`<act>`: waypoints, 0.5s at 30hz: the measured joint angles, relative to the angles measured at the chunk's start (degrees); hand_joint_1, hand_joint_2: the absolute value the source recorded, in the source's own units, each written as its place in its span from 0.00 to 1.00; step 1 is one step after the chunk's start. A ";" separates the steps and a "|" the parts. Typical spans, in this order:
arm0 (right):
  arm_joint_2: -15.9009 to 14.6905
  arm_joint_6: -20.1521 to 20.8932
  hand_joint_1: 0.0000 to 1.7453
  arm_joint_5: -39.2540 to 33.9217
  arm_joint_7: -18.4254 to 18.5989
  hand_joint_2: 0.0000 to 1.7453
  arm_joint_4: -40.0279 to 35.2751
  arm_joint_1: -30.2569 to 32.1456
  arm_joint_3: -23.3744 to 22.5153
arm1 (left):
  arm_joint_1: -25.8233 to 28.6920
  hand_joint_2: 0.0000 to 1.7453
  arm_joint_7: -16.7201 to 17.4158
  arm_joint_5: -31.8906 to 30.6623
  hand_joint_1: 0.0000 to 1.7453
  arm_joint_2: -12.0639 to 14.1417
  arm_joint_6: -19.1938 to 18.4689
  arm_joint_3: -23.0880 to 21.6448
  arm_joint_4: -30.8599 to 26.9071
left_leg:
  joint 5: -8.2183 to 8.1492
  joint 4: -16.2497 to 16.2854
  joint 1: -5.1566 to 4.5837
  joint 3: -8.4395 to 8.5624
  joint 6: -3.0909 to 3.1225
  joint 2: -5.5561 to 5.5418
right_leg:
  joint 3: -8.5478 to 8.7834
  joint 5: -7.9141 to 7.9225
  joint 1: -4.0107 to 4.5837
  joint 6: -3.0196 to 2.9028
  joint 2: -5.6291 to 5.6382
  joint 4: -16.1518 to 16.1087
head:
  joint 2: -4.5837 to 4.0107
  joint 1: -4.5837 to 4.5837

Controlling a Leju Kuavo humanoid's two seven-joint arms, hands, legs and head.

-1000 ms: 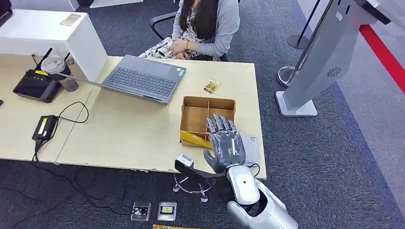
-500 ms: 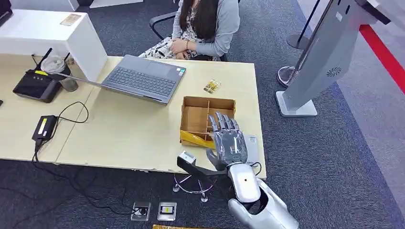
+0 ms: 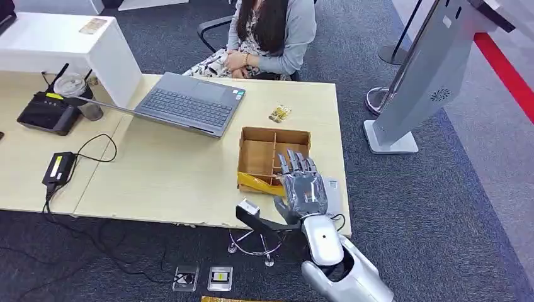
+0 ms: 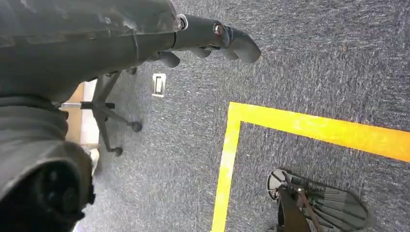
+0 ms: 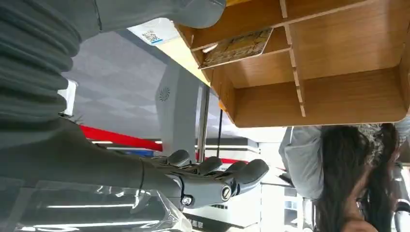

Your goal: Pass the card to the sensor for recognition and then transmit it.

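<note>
Right hand (image 3: 302,189) has slid slightly toward lower right since a second ago — fingers spread, holding nothing, over the near edge of the divided cardboard box (image 3: 258,151). Card (image 5: 237,47) lies in a box compartment — left hand (image 4: 212,41) hangs above carpet, holding nothing.

A divided box (image 3: 258,154) sits on the desk (image 3: 176,176) near its right edge. A laptop (image 3: 189,104) lies behind and left of it, a person (image 3: 271,34) beyond.
</note>
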 joint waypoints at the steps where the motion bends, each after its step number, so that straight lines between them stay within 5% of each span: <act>1: 0.02 0.00 0.00 0.00 0.00 1.00 0.13 -0.05 -0.02 | 0.00 0.00 0.00 0.00 0.00 0.02 -0.05 0.00 0.00 | 0.00 0.00 0.00 0.00 0.00 0.00 | 0.00 0.00 0.00 0.00 0.00 0.00 | -0.02 0.00; 15: 1.14 0.90 0.00 0.04 -0.98 1.00 2.32 -0.83 -0.17 | 0.00 0.00 0.00 0.00 0.00 0.24 0.00 0.00 0.00 | 0.00 0.00 0.01 -0.01 0.00 0.00 | 0.00 0.00 0.01 0.00 -0.01 0.00 | -0.02 0.02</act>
